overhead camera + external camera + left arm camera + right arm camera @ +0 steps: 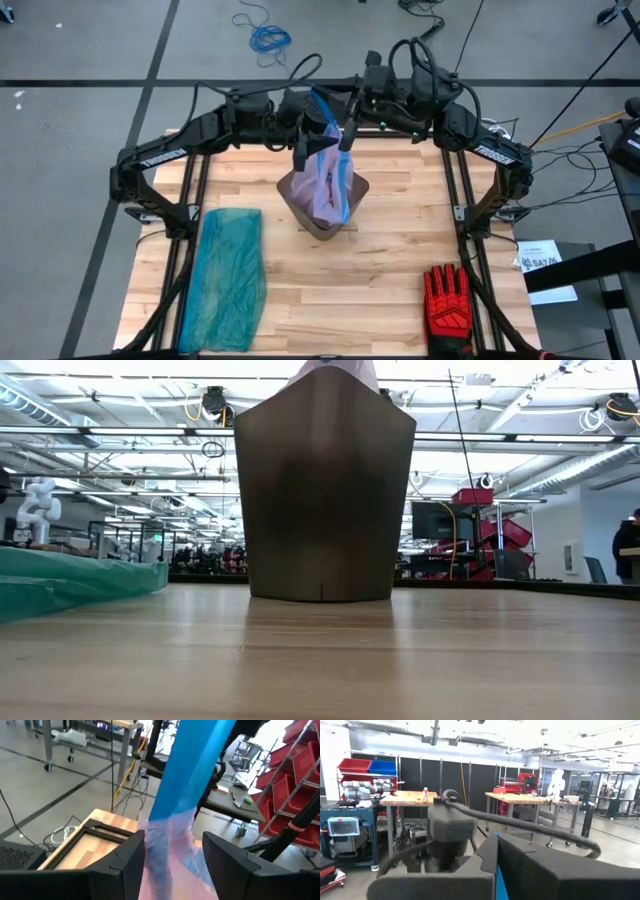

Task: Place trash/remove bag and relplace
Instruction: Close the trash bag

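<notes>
Both claws hang above the brown bin (pixel 322 205) near the desk's (pixel 400 270) far edge, lifting the pinkish bag (pixel 328 180) out: the right claw (pixel 347 135) is pressed together on the blue drawstring rim (pixel 192 765), the left claw (pixel 172 855) spread around the plastic.

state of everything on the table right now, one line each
bag: pulled partly up out of bin, blue rim raised
bin: upright, bag bottom still inside
left pincer: open around bag
right pincer: shut on bag rim
teal bag: flat on table
glove: lying flat
</notes>
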`<state>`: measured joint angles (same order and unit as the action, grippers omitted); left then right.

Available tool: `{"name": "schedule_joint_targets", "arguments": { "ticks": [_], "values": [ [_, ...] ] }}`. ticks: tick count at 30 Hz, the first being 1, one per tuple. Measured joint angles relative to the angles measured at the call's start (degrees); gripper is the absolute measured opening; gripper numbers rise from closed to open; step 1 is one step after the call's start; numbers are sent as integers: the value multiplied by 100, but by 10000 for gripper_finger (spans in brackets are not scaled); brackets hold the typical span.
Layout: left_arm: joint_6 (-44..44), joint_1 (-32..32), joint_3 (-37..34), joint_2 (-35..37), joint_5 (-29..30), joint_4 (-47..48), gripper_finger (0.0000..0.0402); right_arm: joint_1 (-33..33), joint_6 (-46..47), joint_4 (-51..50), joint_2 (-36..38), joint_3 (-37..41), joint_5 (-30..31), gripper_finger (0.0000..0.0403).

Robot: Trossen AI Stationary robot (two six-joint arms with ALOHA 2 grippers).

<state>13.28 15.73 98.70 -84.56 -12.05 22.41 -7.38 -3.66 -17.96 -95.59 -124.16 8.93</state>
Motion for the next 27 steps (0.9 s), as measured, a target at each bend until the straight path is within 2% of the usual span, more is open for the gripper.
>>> {"name": "schedule_joint_targets", "arguments": {
  "ticks": [3, 6, 9, 12, 14, 27],
  "values": [
    [60, 0, 0, -58, 18, -146, 187, 0, 0, 23, 0, 0, 0, 0],
    [314, 0, 0, -116, 28, -276, 164, 0, 0, 29, 0, 0, 0, 0],
    [400, 0, 0, -158, 31, -300, 115, 0, 0, 114, -2, 0, 0, 0],
    [217, 2, 0, -201, -111, -300, 39, 0, 0, 211, -11, 0, 0, 0],
    [136, 7, 0, -205, -289, -264, 12, 0, 0, 251, -17, 0, 0, 0],
    [-211, -37, 13, -193, -111, 852, 1, 0, -20, 193, -24, 9, 2, 0]
  ]
}}
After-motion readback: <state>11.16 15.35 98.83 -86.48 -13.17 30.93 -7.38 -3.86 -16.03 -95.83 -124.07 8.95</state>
